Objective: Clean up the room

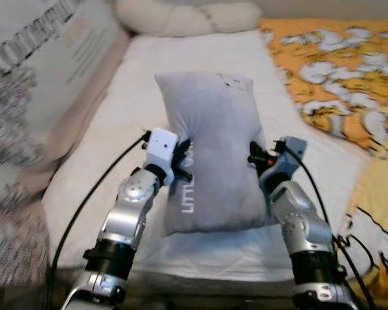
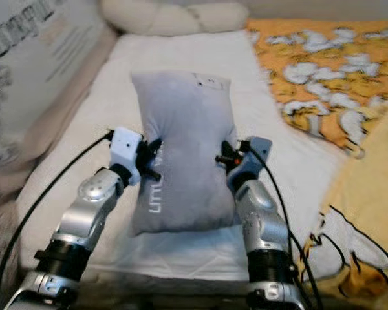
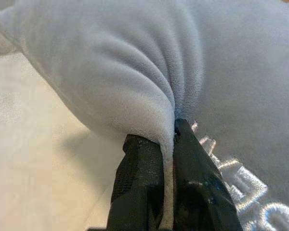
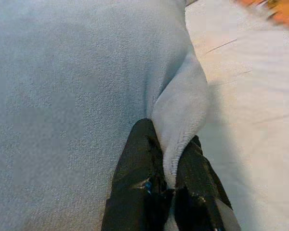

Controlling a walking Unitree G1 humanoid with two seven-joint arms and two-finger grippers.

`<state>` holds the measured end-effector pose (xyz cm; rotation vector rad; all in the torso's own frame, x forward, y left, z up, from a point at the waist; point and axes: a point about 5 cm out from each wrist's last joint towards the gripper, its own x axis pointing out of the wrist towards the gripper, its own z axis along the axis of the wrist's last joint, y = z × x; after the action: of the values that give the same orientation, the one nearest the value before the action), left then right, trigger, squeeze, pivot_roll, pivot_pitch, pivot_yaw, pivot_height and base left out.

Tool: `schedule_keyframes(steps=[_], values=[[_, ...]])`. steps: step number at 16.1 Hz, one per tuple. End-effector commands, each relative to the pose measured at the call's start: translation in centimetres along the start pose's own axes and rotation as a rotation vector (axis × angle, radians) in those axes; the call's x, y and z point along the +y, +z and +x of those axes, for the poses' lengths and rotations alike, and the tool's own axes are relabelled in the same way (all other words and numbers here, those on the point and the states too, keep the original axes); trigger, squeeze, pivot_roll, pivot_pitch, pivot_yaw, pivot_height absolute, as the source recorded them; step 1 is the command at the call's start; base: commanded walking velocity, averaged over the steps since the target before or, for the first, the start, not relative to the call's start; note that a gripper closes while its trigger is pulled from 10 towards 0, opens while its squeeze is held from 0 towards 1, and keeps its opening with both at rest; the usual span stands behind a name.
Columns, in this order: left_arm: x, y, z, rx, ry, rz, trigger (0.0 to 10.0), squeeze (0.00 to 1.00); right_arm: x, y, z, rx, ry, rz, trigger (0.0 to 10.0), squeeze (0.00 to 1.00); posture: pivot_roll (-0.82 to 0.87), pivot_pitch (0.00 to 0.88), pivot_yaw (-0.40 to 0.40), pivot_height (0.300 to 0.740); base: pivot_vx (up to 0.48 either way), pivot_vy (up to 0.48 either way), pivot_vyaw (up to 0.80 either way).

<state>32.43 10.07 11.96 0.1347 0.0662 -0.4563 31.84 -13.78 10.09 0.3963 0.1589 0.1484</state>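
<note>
Pillow, grey plush w/ white lettering (image 1: 210, 148), is held above white bed sheet (image 1: 136, 84), long axis 12–6; left gripper (image 3: 166, 159) pinches its 9 o'clock edge, right gripper (image 4: 171, 166) its 3 o'clock edge, both equally near.

The pillow (image 1: 210, 152) is held in the air over mid-bed (image 1: 116, 110), a gripper at each side edge; blanket (image 1: 336, 71) to its right, bolster (image 1: 187, 16) behind at the head.

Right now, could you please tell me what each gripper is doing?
Left gripper: closed, fingers pinching the left edge of the grey pillow.
Right gripper: closed, fingers pinching the pillow's right edge.
</note>
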Motion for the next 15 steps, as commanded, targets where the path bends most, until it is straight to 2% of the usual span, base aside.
schedule_keyframes(steps=[1, 3, 9, 15], values=[[1.04, 0.73, 0.08, -0.025, 0.041, 0.042, 10.0, 0.0, 1.05, 0.87, 0.11, -0.039, 0.024, -0.02, 10.0, 0.0, -0.01, 0.0, 0.029, 0.74, 0.0, 0.48, -0.57], [1.31, 0.82, 0.09, -0.026, 0.045, 0.054, 10.0, 0.0, 1.16, 0.68, 0.15, -0.033, 0.022, -0.021, 10.0, 0.0, -0.01, 0.0, 0.031, 0.74, 0.0, 0.48, -0.53], [1.64, 0.77, 0.13, -0.024, 0.06, 0.078, 10.0, 0.0, 1.38, 0.33, 0.37, -0.013, 0.031, -0.037, 10.0, 0.0, 0.0, 0.0, 0.031, 0.74, 0.0, 0.48, 0.0], [1.6, 0.76, 0.39, -0.019, 0.087, 0.086, 10.0, 0.0, 0.74, 0.45, 0.49, -0.002, 0.017, -0.064, 10.0, 0.0, 0.0, 0.0, 0.033, 0.74, 0.0, 0.0, 0.0]])
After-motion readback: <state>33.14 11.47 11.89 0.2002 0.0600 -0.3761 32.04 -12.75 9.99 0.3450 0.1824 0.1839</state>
